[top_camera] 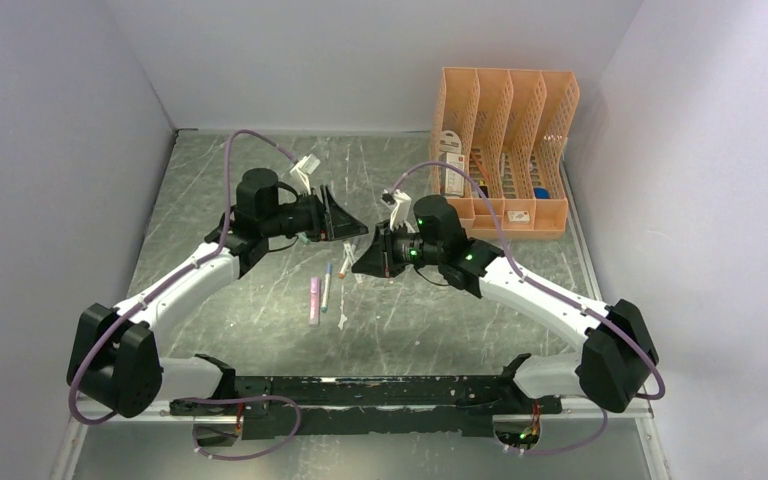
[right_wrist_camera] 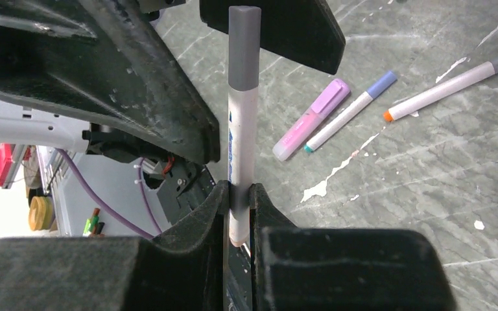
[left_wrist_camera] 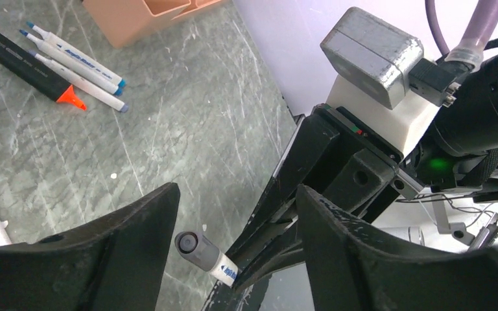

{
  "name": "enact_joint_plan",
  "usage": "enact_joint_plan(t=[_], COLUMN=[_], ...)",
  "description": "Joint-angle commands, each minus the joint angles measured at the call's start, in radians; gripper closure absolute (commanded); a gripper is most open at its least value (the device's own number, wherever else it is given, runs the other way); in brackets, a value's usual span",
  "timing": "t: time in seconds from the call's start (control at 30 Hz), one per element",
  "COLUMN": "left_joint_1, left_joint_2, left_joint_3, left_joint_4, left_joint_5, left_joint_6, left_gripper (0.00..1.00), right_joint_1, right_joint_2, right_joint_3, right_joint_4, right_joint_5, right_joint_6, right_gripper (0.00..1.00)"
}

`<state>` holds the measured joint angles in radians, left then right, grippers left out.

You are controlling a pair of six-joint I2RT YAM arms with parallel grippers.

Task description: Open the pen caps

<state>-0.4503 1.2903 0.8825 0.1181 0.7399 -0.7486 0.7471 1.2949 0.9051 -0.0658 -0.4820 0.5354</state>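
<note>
My right gripper (right_wrist_camera: 238,191) is shut on a white pen (right_wrist_camera: 241,142) and holds it above the table. The pen's grey cap (right_wrist_camera: 243,48) points toward my left gripper. My left gripper (left_wrist_camera: 237,194) is open, and the grey cap (left_wrist_camera: 196,249) sits between its two fingers without clear contact. In the top view the two grippers meet near the table's middle, left gripper (top_camera: 353,230) and right gripper (top_camera: 362,262). A pink-purple highlighter (right_wrist_camera: 311,120), a white pen with a blue-purple cap (right_wrist_camera: 350,111) and a white pen with an orange end (right_wrist_camera: 454,81) lie below.
An orange slotted file organiser (top_camera: 505,150) stands at the back right. A black marker with an orange end (left_wrist_camera: 29,68) and two white pens with blue ends (left_wrist_camera: 74,61) lie near it. The table (top_camera: 260,180) is grey marble with white scuffs.
</note>
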Motion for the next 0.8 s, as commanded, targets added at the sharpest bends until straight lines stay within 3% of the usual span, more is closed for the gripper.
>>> enact_joint_plan(t=[0.0,0.13,0.47,0.77], left_joint_1=[-0.013,-0.014,-0.024,-0.058], left_joint_2=[0.001,-0.002,-0.014,0.004], left_joint_3=[0.000,0.002,-0.014,-0.012], left_joint_4=[0.058,0.046,0.061,0.069], left_joint_5=[-0.045,-0.053,-0.086,-0.116], left_joint_6=[-0.009,-0.009,-0.027,-0.023], left_gripper=[0.28,0.35,0.33,0.61], right_joint_1=[-0.002,-0.012,-0.048,-0.048], right_joint_2=[-0.007,-0.026,-0.058,-0.051], right_joint_3=[0.005,-0.011,-0.048,-0.049], right_joint_4=[0.038,0.029,0.049,0.058], right_joint_5=[0.000,0.017,0.013,-0.014], right_joint_6=[0.014,0.020,0.057,0.063], right_gripper=[1.00,1.00,1.00,1.00])
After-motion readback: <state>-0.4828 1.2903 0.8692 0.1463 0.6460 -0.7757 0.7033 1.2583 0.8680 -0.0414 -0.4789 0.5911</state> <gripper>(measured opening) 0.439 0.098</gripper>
